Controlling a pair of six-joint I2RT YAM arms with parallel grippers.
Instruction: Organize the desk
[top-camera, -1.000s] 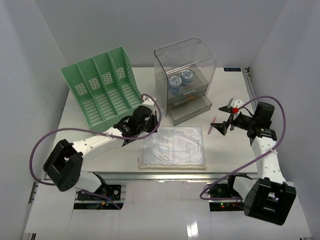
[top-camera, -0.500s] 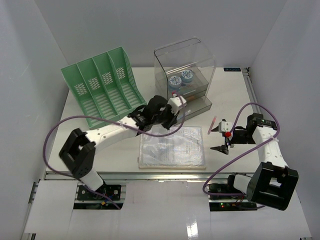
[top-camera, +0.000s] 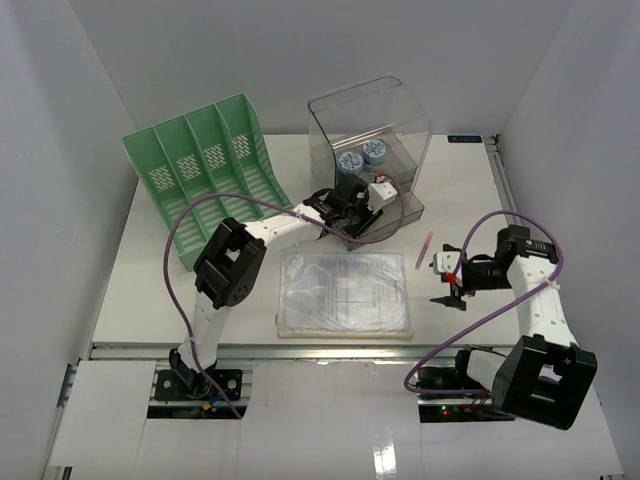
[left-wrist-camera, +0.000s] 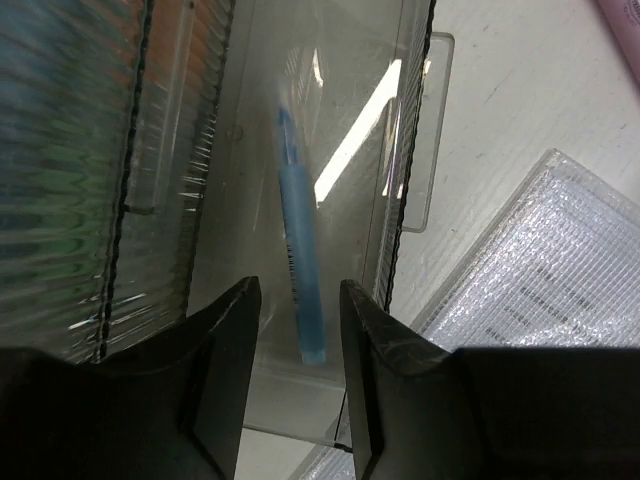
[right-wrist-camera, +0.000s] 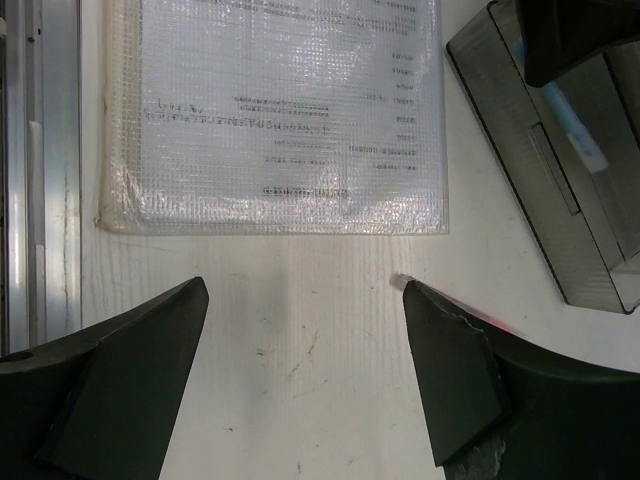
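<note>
At the far middle of the desk (top-camera: 150, 290), my left gripper (left-wrist-camera: 295, 300) hangs over the pulled-out bottom drawer (top-camera: 392, 218) of the clear box (top-camera: 370, 120). Through the left wrist camera I see its fingers (left-wrist-camera: 230, 330) parted with a modest gap and nothing clamped between them. A blue pen (left-wrist-camera: 300, 250) lies lengthwise on the drawer floor right below that gap, clear of both fingers. Higher up in the box sit two round blue items (top-camera: 360, 158); I cannot make out what they are.

The desk itself fills the whole workspace under both arms, white and flat, its metal rail running along the near edge by the arm bases. On it, a green rack (top-camera: 210, 180) stands at the far left, and a plastic sleeve (top-camera: 345, 293) of printed sheets lies flat in the middle, just in front of the drawer.

My right gripper (right-wrist-camera: 302, 285) is spread wide, pointing down over bare desk to the right of the sleeve, holding nothing. A pink pen (top-camera: 424, 250) lies on the desk close by it, between gripper and drawer.
</note>
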